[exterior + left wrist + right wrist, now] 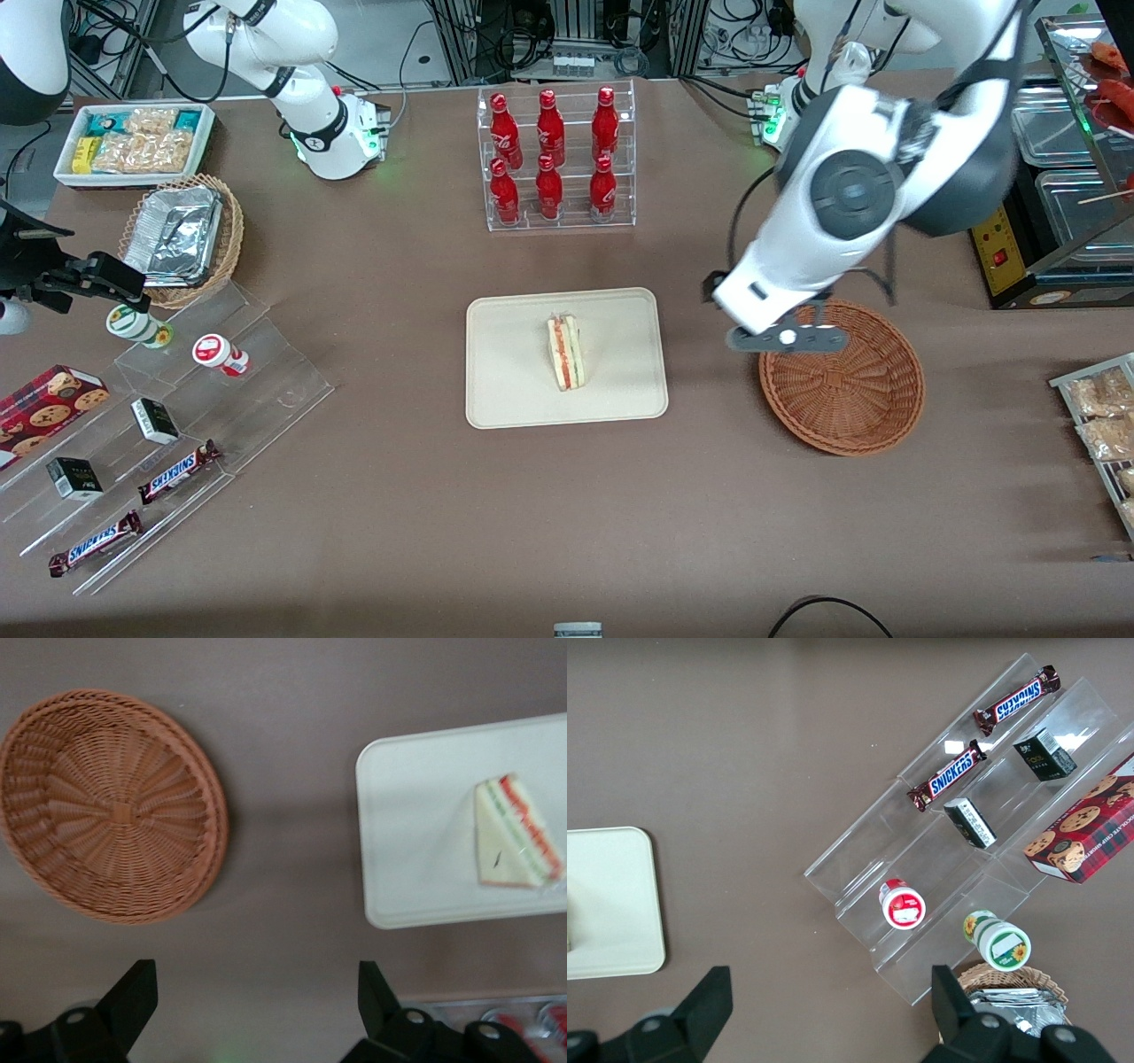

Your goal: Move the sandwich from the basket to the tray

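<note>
Snickers bars (177,470) sat on the clear stepped shelf (221,390). Sandwich (567,353) lay on the beige tray (514,390); wicker basket (850,399) held nothing, claw (784,338) hovering over its rim, spread wide.

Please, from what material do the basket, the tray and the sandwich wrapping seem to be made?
The basket looks like woven wicker, reddish-brown, with a visible weave. The tray seems to be matte cream plastic, smooth with rounded corners. The sandwich appears to be wrapped in clear film. The gripper, open, hangs above the table beside the basket.
</note>
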